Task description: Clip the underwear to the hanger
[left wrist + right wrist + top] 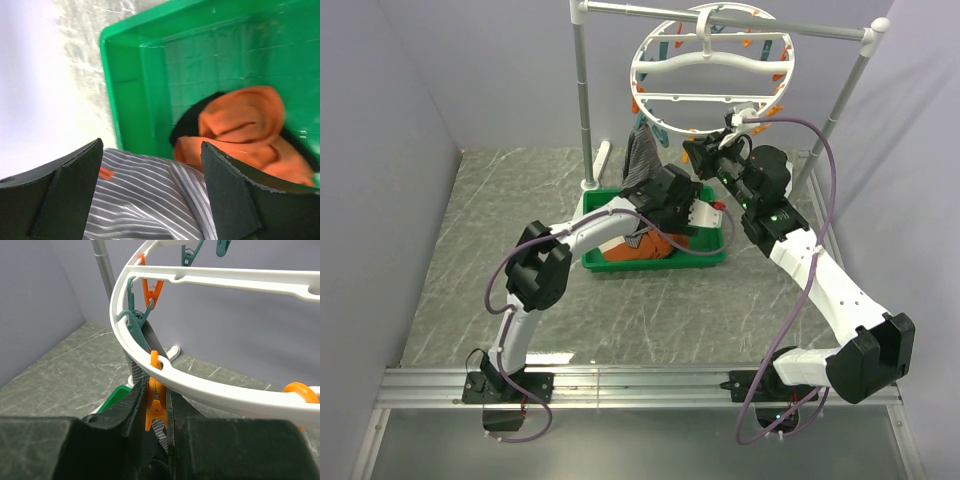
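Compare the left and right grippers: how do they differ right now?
The left gripper is open, the striped underwear showing in its gap; the right gripper is shut on an orange clothespin. The left is by the green tray; the right is at the rim of the hanger. Both have black fingers.

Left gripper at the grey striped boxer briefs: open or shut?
Open: the left gripper has its black fingers wide apart, the grey striped boxer briefs showing between them.
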You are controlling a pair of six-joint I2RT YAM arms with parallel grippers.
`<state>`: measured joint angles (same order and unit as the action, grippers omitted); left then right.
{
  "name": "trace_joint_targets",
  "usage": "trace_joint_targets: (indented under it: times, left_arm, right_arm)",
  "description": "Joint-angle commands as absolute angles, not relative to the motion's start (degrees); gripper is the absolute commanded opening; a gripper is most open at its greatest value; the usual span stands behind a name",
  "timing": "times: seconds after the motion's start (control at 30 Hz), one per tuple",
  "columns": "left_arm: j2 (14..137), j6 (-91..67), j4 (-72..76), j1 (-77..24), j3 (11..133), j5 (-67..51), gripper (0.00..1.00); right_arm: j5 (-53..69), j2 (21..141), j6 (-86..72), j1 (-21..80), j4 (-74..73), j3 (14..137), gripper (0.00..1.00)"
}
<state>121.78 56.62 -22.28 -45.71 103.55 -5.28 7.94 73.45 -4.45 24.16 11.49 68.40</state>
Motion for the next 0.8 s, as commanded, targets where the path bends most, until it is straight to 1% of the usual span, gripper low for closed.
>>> trace_joint_targets:
  times: [0.0, 0.17, 0.2, 0.53, 0.67, 0.7, 0.77]
  left_arm:
    - [123.8, 60.8, -20.7, -46.5, 109.2, -0.6, 0.86]
    - [128.3, 60.5, -23.1, -45.6, 116.1, -0.2, 0.87]
    - [128.7, 60.7, -23.1, -45.3, 117.1, 1.7, 0.88]
    - [129.8, 64.0, -33.0, -41.7, 121.2, 0.5, 0.9]
    - [130.9, 64.3, -36.0, -41.0, 121.8, 2.0, 0.88]
    - [131.0, 64.0, -36.3, -41.0, 121.9, 2.3, 0.85]
    - [131.4, 64.1, -36.5, -40.7, 122.1, 2.8, 0.84]
  right_arm:
    - [7.5, 72.9, -2.1, 25.3, 11.6, 71.6, 0.0]
    - [6.4, 72.8, -1.0, 25.8, 11.3, 71.6, 0.0]
    - [6.4, 72.7, -0.9, 26.0, 11.2, 71.6, 0.0]
    - [6.1, 72.3, -1.0, 25.9, 11.7, 71.1, 0.0]
    - [6.2, 72.4, -1.1, 26.0, 11.7, 71.1, 0.0]
    - [6.2, 72.4, -1.1, 25.9, 11.7, 71.1, 0.0]
    - [6.1, 72.3, -1.1, 26.0, 11.7, 71.1, 0.0]
